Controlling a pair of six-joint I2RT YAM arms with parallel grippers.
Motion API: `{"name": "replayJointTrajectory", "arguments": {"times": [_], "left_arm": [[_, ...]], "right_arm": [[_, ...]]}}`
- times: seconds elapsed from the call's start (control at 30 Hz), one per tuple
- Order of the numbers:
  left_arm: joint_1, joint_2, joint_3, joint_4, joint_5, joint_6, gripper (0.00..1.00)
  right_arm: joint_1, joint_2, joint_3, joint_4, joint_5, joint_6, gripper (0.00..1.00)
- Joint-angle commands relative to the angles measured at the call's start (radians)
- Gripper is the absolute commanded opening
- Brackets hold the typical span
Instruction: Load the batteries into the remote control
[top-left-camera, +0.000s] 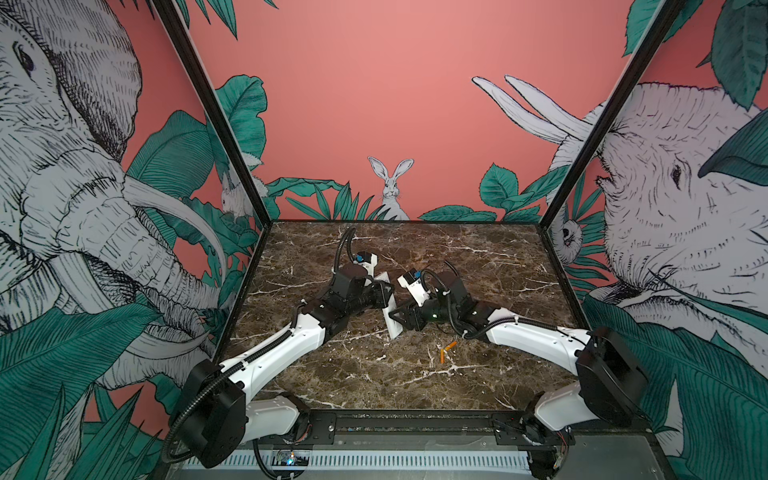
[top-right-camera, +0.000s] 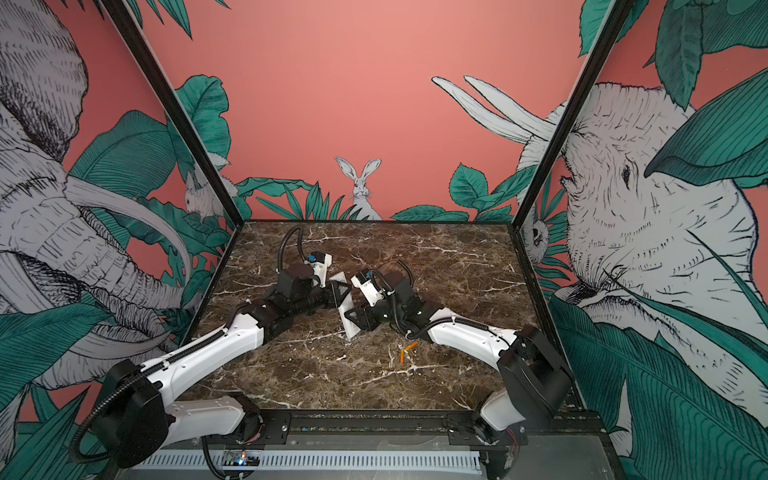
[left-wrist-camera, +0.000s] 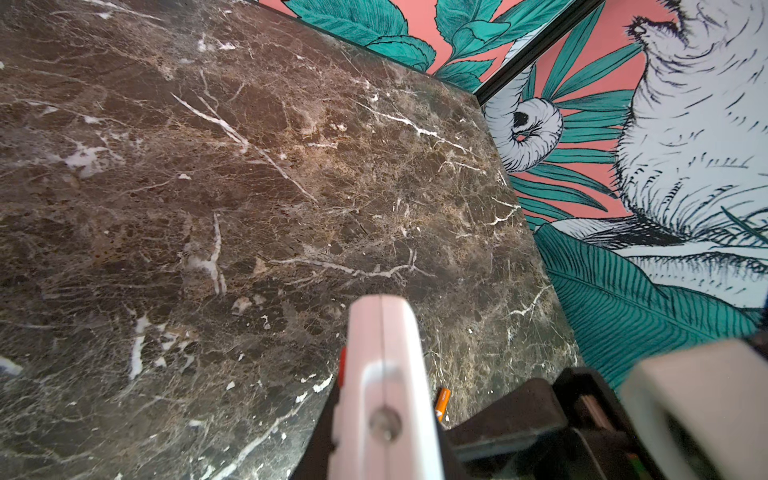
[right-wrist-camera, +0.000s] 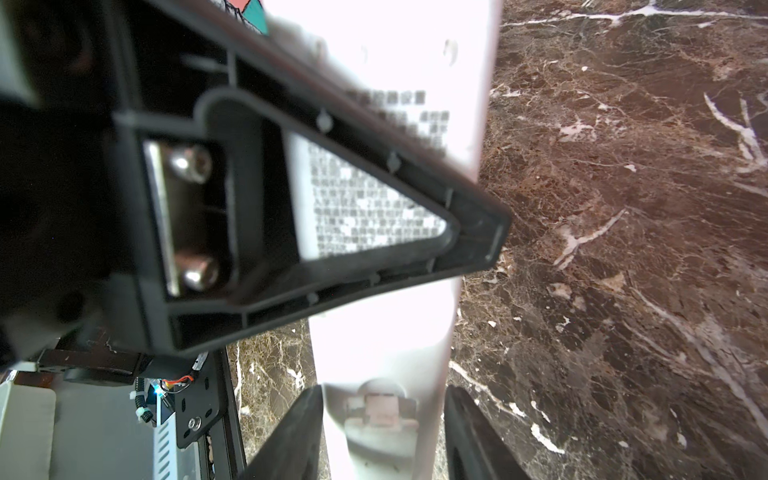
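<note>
The white remote control (top-left-camera: 393, 323) (top-right-camera: 350, 322) is held up in the air over the middle of the marble table. My left gripper (top-left-camera: 384, 297) (top-right-camera: 338, 296) is shut on its far half; the left wrist view shows the remote (left-wrist-camera: 382, 365) edge-on between the jaws. My right gripper (top-left-camera: 398, 318) (top-right-camera: 352, 316) is at the near end. In the right wrist view its fingertips (right-wrist-camera: 307, 415) press both sides of the remote (right-wrist-camera: 386, 345), whose printed back faces the camera. Two orange batteries (top-left-camera: 446, 350) (top-right-camera: 407, 351) lie loose on the table just in front of the right arm, and one battery (left-wrist-camera: 441, 403) appears in the left wrist view.
Patterned walls (top-left-camera: 623, 208) enclose the marble table (top-left-camera: 374, 386) on three sides. A black rail (top-left-camera: 415, 424) with both arm bases runs along the front edge. Bare marble lies behind and in front of the grippers.
</note>
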Motion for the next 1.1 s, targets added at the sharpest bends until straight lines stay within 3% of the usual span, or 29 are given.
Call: {"name": "replayJointTrajectory", "arguments": {"times": [0.0,1.07], "left_arm": [[-0.005,-0.006,-0.008,0.035,-0.008,-0.011,0.00],[-0.005,0.012,-0.004,0.022,-0.040,-0.011,0.00]], "right_arm": [[-0.002,0.014,0.011,0.044,-0.025,-0.002,0.48],[-0.001,0.017,0.009,0.034,-0.033,-0.020,0.32]]}}
